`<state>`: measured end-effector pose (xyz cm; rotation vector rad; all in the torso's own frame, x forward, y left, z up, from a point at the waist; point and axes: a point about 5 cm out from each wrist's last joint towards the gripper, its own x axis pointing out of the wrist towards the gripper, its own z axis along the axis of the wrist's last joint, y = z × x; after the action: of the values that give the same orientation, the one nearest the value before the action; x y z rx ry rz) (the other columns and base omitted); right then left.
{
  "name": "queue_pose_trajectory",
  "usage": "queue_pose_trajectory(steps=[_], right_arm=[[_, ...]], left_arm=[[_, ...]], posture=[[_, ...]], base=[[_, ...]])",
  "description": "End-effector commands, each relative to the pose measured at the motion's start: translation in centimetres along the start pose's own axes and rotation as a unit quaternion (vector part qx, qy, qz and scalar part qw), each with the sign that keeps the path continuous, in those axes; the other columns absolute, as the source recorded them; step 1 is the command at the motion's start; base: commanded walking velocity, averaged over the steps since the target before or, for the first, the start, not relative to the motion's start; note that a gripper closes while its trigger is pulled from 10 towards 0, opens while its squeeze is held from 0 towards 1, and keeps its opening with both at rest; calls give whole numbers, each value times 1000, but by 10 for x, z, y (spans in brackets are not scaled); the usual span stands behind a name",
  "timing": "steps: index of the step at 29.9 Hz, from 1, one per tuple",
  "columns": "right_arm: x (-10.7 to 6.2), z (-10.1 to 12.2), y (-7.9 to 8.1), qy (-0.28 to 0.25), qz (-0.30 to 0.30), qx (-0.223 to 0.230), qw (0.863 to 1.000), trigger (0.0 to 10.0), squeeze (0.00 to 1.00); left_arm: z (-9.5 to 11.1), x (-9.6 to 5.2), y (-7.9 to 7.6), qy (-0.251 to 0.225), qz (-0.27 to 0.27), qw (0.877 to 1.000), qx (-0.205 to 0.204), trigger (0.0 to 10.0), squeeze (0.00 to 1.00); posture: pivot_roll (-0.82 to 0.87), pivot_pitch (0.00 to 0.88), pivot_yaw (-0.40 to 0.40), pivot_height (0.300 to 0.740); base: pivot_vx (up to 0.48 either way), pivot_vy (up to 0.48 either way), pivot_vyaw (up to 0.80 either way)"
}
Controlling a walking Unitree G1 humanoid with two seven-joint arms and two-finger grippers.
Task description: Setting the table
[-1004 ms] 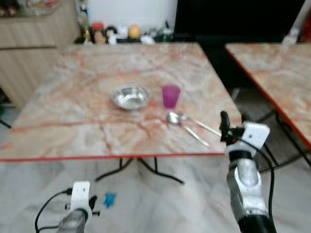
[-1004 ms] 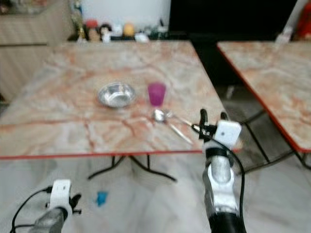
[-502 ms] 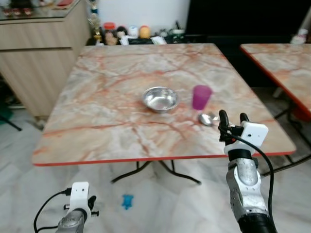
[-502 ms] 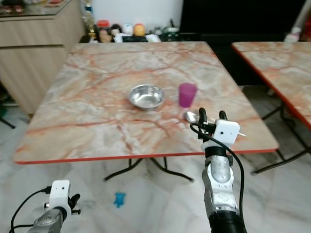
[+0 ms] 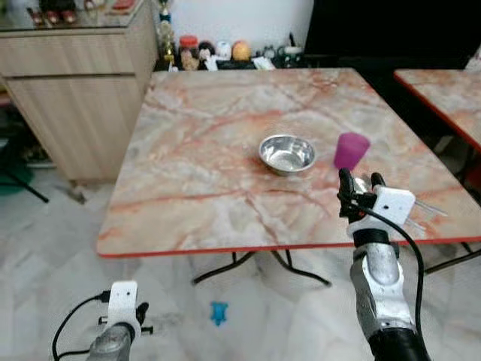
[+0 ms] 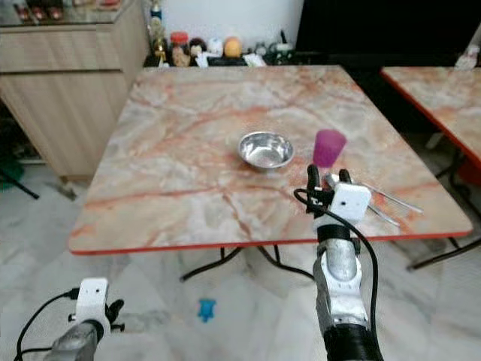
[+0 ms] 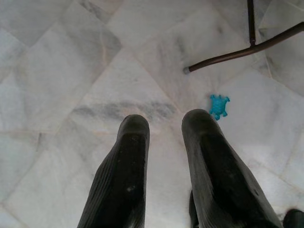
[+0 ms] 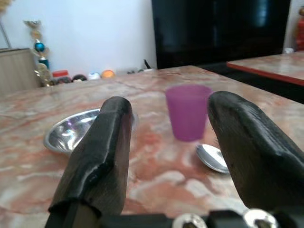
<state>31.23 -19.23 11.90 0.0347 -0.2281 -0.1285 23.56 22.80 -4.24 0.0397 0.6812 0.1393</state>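
A marble-topped table (image 5: 210,150) holds a steel bowl (image 5: 286,153), a purple cup (image 5: 351,150) to its right, and spoons (image 6: 391,201) near the front right edge. My right gripper (image 5: 358,183) is raised at the table's near edge, just in front of the cup, fingers open and empty. The right wrist view looks between those fingers at the cup (image 8: 188,111), the bowl (image 8: 71,135) and one spoon's bowl (image 8: 213,156). My left gripper (image 7: 166,142) hangs low over the floor, open with nothing in it.
A wooden cabinet (image 5: 83,83) stands at the back left. Small jars and figures (image 5: 225,53) stand behind the table's far edge. A second marble table (image 5: 451,90) stands on the right. A small blue toy (image 5: 219,311) lies on the tiled floor beside the table's legs (image 5: 263,267).
The camera has swung left, so the table and its things have shifted right in view. The picture has sharpened. Both grippers have moved along with the camera.
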Motion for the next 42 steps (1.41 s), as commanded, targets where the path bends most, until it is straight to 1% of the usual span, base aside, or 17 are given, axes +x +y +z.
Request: queue_pose_trajectory(steps=[1, 4, 7, 9, 12, 19, 21, 23, 26, 27, 28, 31, 42], right_arm=[[0, 1, -5, -2, -4, -5, 1000, 10000, 0], [0, 2, -2, -7, 7, -7, 1000, 10000, 0], [0, 3, -1, -8, 10, -7, 1000, 10000, 0], [0, 2, -1, -7, 10, -6, 1000, 10000, 0], [0, 1, -3, -5, 5, 5, 1000, 10000, 0], [0, 1, -2, -3, 7, 4, 1000, 10000, 0], [0, 2, -2, -3, 11, -5, 1000, 10000, 0], [0, 3, 2, -10, 24, -8, 1000, 10000, 0], [0, 3, 2, -9, 24, -5, 1000, 10000, 0], [0, 2, 1, -6, 18, 8, 1000, 10000, 0], [0, 2, 0, -5, 16, 10, 1000, 10000, 0], [0, 2, -1, -6, 17, 5, 1000, 10000, 0], [-1, 1, -1, -5, 10, 15, 1000, 10000, 0]], left_arm=[[-3, 0, -5, 6, -6, 1000, -6, 10000, 0], [-3, 0, -5, 8, -8, 1000, -8, 10000, 0], [-3, 0, -5, 8, -8, 1000, -9, 10000, 0], [-3, 0, -5, 7, -7, 1000, -10, 10000, 0], [-2, 0, -5, 6, -7, 1000, -8, 10000, 0], [-2, 0, -5, 5, -7, 1000, -8, 10000, 0], [-2, 0, -5, 5, -7, 1000, -8, 10000, 0], [-2, 0, -5, 6, -8, 1000, -8, 10000, 0], [-2, 0, -5, 6, -8, 1000, -8, 10000, 0], [-2, 0, -5, 6, -8, 1000, -8, 10000, 0], [-2, 0, -5, 6, -8, 1000, -8, 10000, 0], [-2, 0, -5, 6, -7, 1000, -8, 10000, 0], [-2, 0, -6, 3, -6, 1000, -7, 10000, 0]], posture=[[59, 0, 2, 740], [59, 0, 2, 740], [59, 0, 3, 740], [59, 0, 2, 740], [59, 0, 2, 740], [60, 0, 1, 740], [60, 0, 1, 740], [59, 0, 2, 740], [59, 0, 2, 740], [59, 0, 1, 740], [60, 0, 1, 740], [59, 0, 1, 740], [59, 0, 0, 740]], base=[[0, 0, 0], [0, 0, 171], [0, 0, 717], [0, 0, 0], [281, 0, 0], [342, 0, 0], [405, 0, 0], [405, 0, 800], [405, 0, 800], [405, 0, 0], [405, 0, 0], [371, 0, 0], [0, 0, 0]])
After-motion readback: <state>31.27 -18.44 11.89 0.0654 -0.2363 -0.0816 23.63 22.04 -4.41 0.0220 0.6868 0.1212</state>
